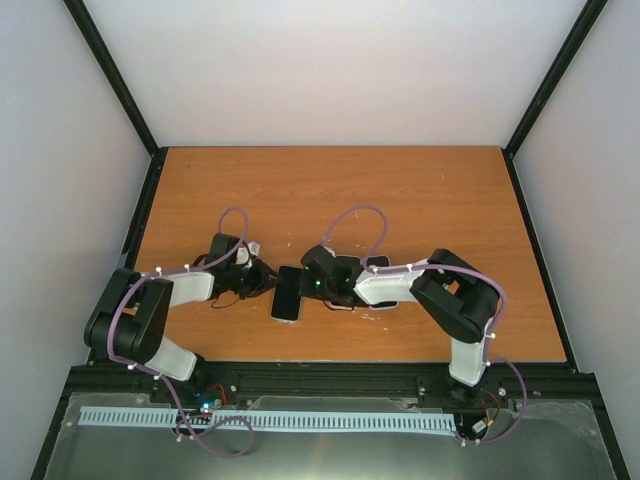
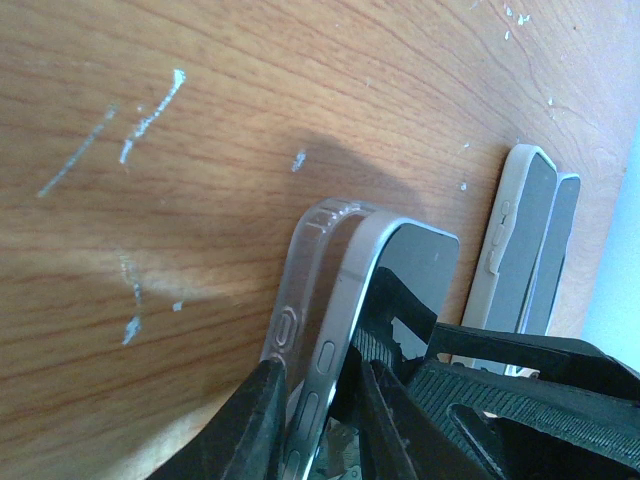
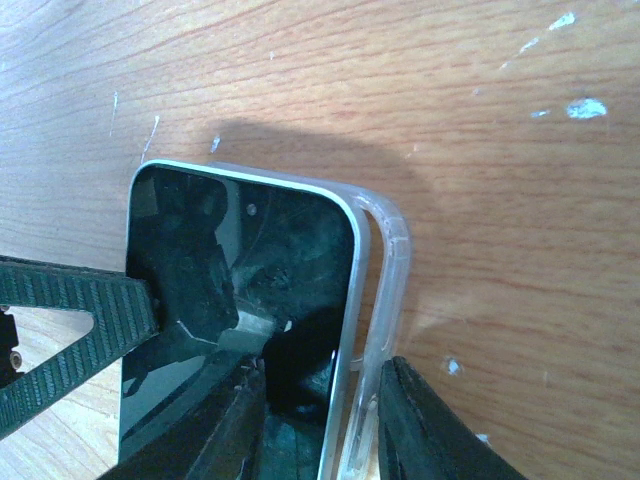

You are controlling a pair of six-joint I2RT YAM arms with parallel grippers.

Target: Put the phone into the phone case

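Wooden tabletop (image 1: 330,190), scuffed with white marks, inside white walls; you see the phone (image 1: 287,293) lying screen-up near the front edge, between the two arms. Clear phone case (image 3: 388,262): under the phone, its rim standing just outside the phone's metal edge. Left gripper (image 2: 318,425): jaws at a narrow pinch, one finger (image 2: 262,420) on the case wall, the other on the screen, gripping phone and case together. Right gripper (image 3: 322,432): jaws also narrow, straddling the opposite long edge; whether both pads press, you cannot quite tell. Two other handsets (image 2: 522,240) lie side by side just beyond, partly under the right arm
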